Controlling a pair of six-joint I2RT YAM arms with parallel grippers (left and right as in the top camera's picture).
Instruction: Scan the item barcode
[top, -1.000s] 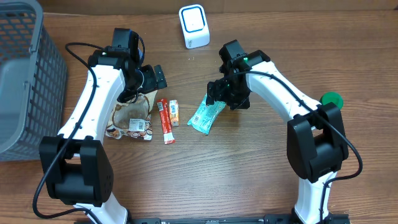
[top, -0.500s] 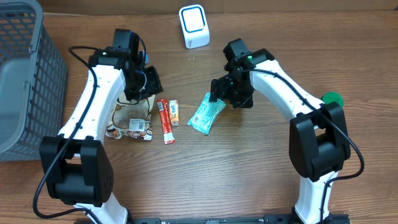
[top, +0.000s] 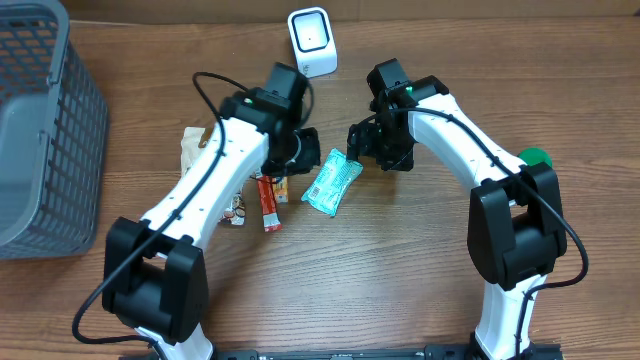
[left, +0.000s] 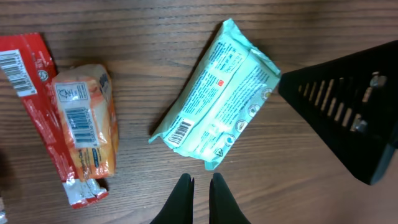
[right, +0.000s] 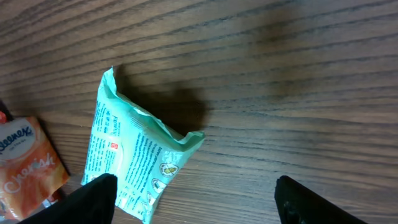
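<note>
Left gripper (left: 200, 194) is hanging clenched, empty, beside the teal packet (left: 217, 96) — right gripper (right: 196, 182) is gaping, only fingertips showing.

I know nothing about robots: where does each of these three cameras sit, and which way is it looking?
Overhead: fixed above the table, looking straight down; shows the left arm, right arm, white scanner and teal packet.
Left wrist: on the left arm, looking down; the left gripper, shut, shows at the bottom edge.
Right wrist: on the right arm, looking down; the right gripper, open, shows in the bottom corners.
Shared: all three see the teal packet.
</note>
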